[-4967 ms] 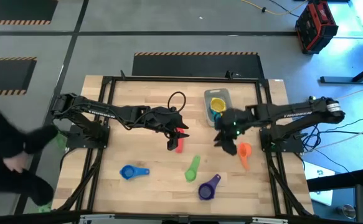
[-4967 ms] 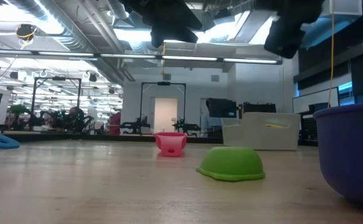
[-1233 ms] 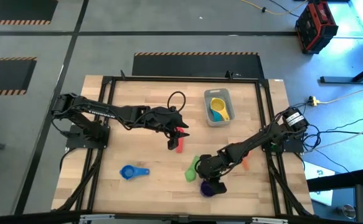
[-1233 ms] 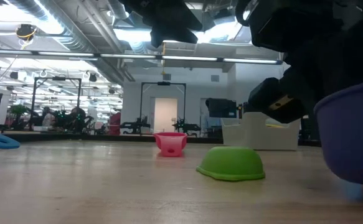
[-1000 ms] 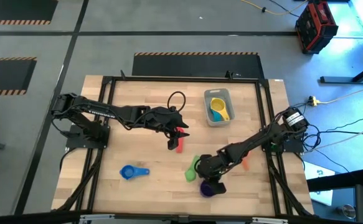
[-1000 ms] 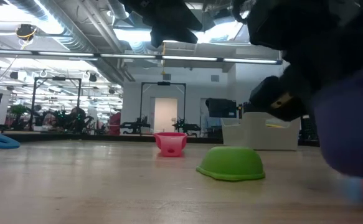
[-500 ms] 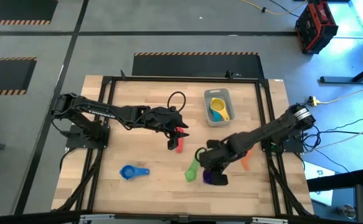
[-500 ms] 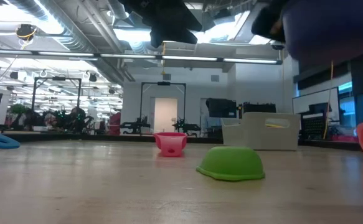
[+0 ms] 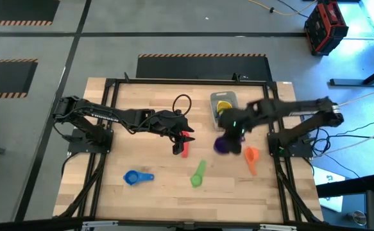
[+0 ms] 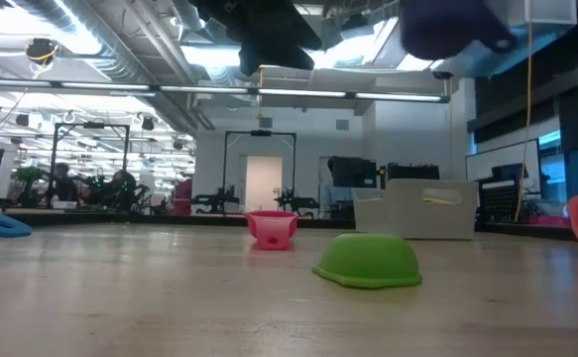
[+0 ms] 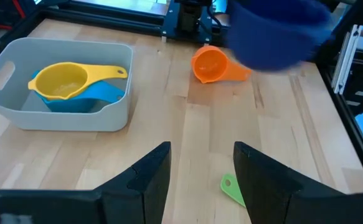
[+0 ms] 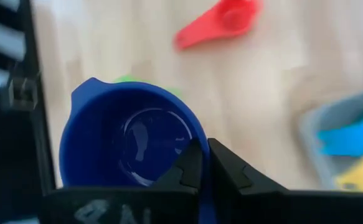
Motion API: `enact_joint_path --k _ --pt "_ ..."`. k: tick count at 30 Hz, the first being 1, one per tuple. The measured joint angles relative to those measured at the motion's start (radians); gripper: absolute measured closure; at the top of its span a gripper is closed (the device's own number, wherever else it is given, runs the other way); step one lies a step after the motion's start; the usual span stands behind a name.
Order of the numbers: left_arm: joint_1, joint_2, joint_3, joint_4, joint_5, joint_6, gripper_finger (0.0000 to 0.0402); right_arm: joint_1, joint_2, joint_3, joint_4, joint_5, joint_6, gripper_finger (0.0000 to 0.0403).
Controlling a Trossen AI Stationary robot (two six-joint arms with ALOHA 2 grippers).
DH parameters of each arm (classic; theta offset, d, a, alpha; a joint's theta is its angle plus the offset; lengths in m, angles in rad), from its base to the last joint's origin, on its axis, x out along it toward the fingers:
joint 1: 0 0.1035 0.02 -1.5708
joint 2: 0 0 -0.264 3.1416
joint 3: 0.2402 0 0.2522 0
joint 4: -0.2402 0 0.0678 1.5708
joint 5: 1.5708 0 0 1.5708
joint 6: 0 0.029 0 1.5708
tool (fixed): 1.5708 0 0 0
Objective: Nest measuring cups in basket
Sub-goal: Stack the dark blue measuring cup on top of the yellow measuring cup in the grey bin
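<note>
My right gripper (image 9: 231, 135) is shut on the purple cup (image 9: 222, 145), held in the air just near of the basket (image 9: 213, 114); the cup also shows in the right wrist view (image 12: 131, 146) and high in the low view (image 10: 447, 25). The basket holds the yellow cup (image 9: 224, 106) nested in the teal cup (image 11: 100, 96). My left gripper (image 9: 181, 136) is open, above the red cup (image 9: 185, 149), which stands on its base (image 10: 272, 230). The green cup (image 10: 368, 260) lies bowl down. The orange cup (image 9: 251, 157) and blue cup (image 9: 137, 178) lie on the table. My right gripper pinches the purple cup between its two fingers at the rim on the handle side (image 12: 197, 144), and the handle runs back between them. The cup is lifted clear of the table, its bowl open toward the wrist camera.
Black frame rails (image 9: 273, 128) run along the table's sides. A black cable loop (image 9: 182, 102) sticks up from the wrist of my left arm, left of the basket. Bare wood lies between the red cup and the blue cup.
My right gripper has risen from the near edge of the table with the purple cup and swung toward the far edge, to just beside the basket. The cup is lifted clear of the table. My left arm has kept still.
</note>
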Motion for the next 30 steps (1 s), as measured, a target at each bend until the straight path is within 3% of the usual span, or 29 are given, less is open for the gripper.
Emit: enact_joint_path --k 13,22,30 --pt "0.000 0.000 0.000 0.000 0.000 0.000 0.0234 -0.515 -0.050 -0.056 0.026 -0.020 0.082 0.0385" --pt "0.000 0.000 0.000 0.000 0.000 0.000 0.0234 -0.652 -0.049 -0.289 0.252 -0.033 0.231 0.0385" --pt "0.000 0.000 0.000 0.000 -0.001 0.000 0.0234 -0.709 -0.049 -0.415 0.296 -0.034 0.258 0.0385"
